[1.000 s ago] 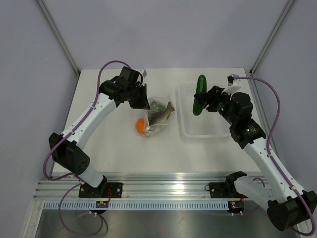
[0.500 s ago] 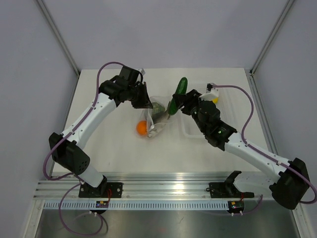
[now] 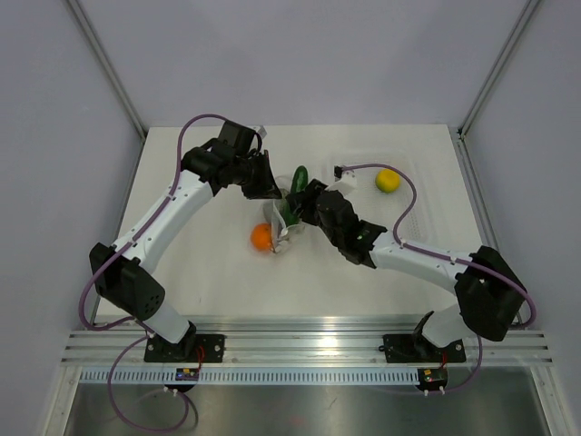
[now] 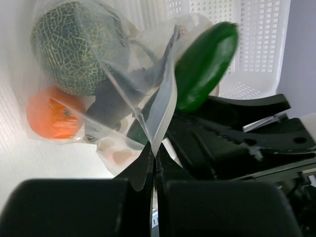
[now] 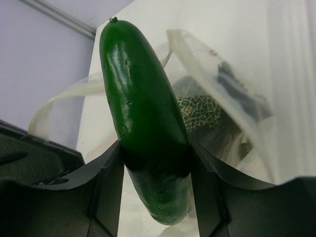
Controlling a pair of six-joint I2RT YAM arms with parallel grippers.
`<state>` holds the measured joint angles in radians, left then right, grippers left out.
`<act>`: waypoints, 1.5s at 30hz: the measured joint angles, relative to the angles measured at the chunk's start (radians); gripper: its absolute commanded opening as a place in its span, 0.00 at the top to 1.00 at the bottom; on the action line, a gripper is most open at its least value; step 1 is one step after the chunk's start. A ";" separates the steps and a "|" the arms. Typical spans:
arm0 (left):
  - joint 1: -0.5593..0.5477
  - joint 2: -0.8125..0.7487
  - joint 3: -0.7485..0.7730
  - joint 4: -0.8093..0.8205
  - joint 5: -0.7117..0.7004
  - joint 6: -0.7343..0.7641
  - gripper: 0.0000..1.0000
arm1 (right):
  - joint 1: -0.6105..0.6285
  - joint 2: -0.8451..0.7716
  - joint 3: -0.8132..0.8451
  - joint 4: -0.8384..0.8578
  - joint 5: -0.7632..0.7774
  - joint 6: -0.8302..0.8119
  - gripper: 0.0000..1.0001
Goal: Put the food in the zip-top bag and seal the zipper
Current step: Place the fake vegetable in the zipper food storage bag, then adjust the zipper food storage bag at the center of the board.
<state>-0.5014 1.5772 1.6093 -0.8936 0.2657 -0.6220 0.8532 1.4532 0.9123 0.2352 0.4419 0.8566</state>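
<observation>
The left gripper [image 4: 155,173] is clamped on an edge of the zip-top bag [image 4: 143,94], which contains the speckled green ball [image 4: 69,52]. The right gripper [image 5: 157,185] is closed on the dark green cucumber [image 5: 143,108], held tilted just beside the bag opening (yellow lemon-like piece [image 3: 388,180] well apart, right rear).

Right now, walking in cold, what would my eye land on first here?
The glossy dark green cucumber stands out first, clamped between the right arm's fingers and poised at the mouth of the zip-top bag mid-table. The left arm's fingers pinch the bag's edge, with a speckled green ball showing through the plastic. A yellow lemon sits alone toward the far right.
</observation>
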 measured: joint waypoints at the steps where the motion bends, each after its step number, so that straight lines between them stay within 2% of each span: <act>1: 0.000 0.000 0.000 0.002 0.002 0.000 1.00 | 0.005 0.015 0.013 -0.002 -0.015 -0.001 0.67; 3: 0.000 0.000 0.000 0.006 0.005 0.000 1.00 | 0.017 0.035 0.040 -0.020 -0.046 -0.007 0.55; 4: 0.000 0.000 0.000 0.006 0.006 0.000 1.00 | 0.022 0.039 0.052 -0.029 -0.064 -0.012 0.40; 6: 0.000 0.000 0.000 0.005 0.008 0.000 1.00 | 0.027 0.040 0.076 -0.067 -0.096 -0.029 0.38; 11: 0.008 0.000 0.000 0.010 0.009 0.003 1.00 | 0.025 0.066 0.222 -0.313 -0.141 -0.129 0.21; 15: 0.008 0.000 -0.001 0.020 0.012 0.004 1.00 | 0.026 0.079 0.328 -0.461 -0.156 -0.203 0.20; 20: 0.006 0.000 -0.018 0.027 0.021 0.004 1.00 | 0.023 0.056 0.369 -0.567 -0.143 -0.256 0.21; 25: 0.005 0.000 -0.022 0.028 0.027 0.010 1.00 | -0.026 -0.011 0.370 -0.648 -0.122 -0.257 0.27; 29: 0.005 0.000 -0.022 0.028 0.027 0.015 1.00 | -0.141 -0.078 0.325 -0.673 -0.131 -0.223 0.26; 33: 0.005 0.000 -0.022 0.028 0.030 0.019 1.00 | -0.166 -0.071 0.282 -0.706 -0.166 -0.208 0.26; 36: 0.005 0.000 -0.022 0.028 0.032 0.019 1.00 | -0.161 -0.026 0.270 -0.726 -0.201 -0.204 0.38; 38: 0.005 0.000 -0.022 0.028 0.035 0.021 1.00 | -0.161 -0.001 0.266 -0.731 -0.211 -0.203 0.53; 40: 0.005 0.000 -0.022 0.028 0.037 0.026 1.00 | -0.161 0.016 0.265 -0.735 -0.219 -0.200 0.58; 42: 0.005 0.000 -0.022 0.027 0.039 0.034 1.00 | -0.161 0.022 0.265 -0.735 -0.218 -0.200 0.67; 44: 0.005 -0.001 -0.022 0.026 0.039 0.046 1.00 | -0.161 0.023 0.267 -0.735 -0.215 -0.203 0.71; 45: 0.005 -0.002 -0.022 0.023 0.039 0.051 1.00 | -0.161 0.028 0.273 -0.737 -0.211 -0.207 0.83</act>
<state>-0.4965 1.5753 1.5875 -0.8707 0.3042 -0.5705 0.6918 1.4811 1.1851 -0.5018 0.2306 0.6498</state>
